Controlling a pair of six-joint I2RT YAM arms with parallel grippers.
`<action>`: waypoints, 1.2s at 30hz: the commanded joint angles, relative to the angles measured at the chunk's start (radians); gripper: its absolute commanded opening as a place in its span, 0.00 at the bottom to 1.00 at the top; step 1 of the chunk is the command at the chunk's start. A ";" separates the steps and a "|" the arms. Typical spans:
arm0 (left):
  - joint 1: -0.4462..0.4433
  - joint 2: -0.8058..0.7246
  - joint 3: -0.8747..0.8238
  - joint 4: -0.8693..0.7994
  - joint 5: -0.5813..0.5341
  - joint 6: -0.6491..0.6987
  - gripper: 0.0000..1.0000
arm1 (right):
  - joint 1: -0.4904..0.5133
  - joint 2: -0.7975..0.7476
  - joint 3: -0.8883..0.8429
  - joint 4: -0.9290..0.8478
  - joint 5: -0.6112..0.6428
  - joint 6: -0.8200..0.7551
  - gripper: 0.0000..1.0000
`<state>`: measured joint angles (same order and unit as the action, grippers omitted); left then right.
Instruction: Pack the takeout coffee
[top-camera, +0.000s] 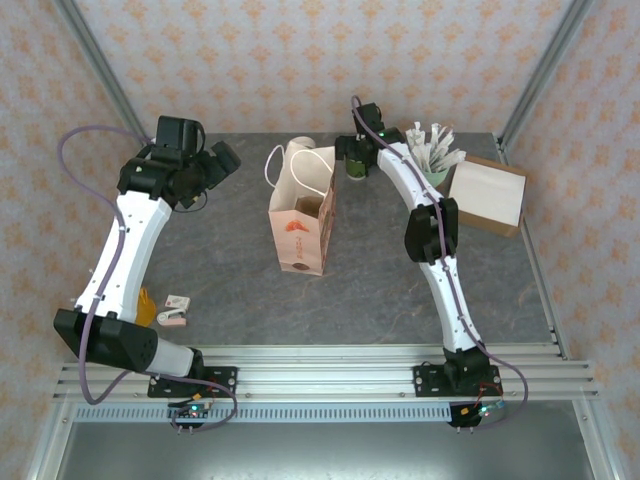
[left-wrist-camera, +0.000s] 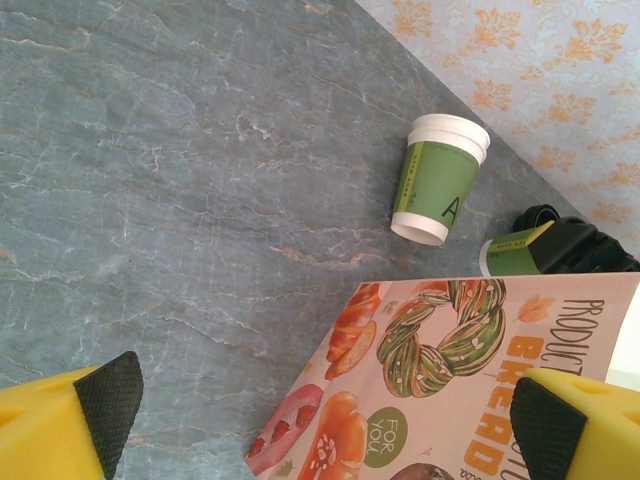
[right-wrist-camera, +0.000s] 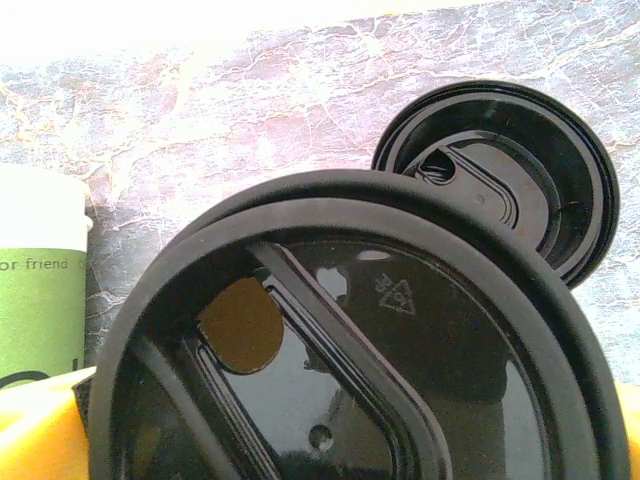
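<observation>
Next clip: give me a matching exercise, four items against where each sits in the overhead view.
Things:
1. paper bag
2. cardboard box
3. mint-green cup of wrapped sticks
4. small packet

Places:
A. near left
B. centre, standing open
C. far right
D. far side, just left of the box

Pairs: 1-B, 2-C, 3-D, 4-A

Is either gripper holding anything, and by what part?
Left gripper holds nothing. Right gripper straddles a black lid; a grip on its rim cannot be told.
</observation>
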<state>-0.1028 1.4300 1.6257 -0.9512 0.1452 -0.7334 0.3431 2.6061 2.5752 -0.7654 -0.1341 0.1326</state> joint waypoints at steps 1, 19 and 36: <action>0.005 0.019 -0.004 0.045 0.000 -0.005 1.00 | -0.009 0.019 0.036 0.004 0.022 -0.019 0.98; -0.073 0.205 0.321 0.052 0.257 0.395 0.95 | -0.008 -0.060 0.043 -0.049 0.019 -0.020 0.68; -0.183 0.356 0.558 -0.150 0.181 0.670 0.86 | 0.100 -0.646 -0.838 0.189 0.036 0.067 0.64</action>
<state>-0.2878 1.7882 2.1586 -1.0386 0.3775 -0.1165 0.4007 2.0483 1.8580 -0.6666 -0.1444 0.1707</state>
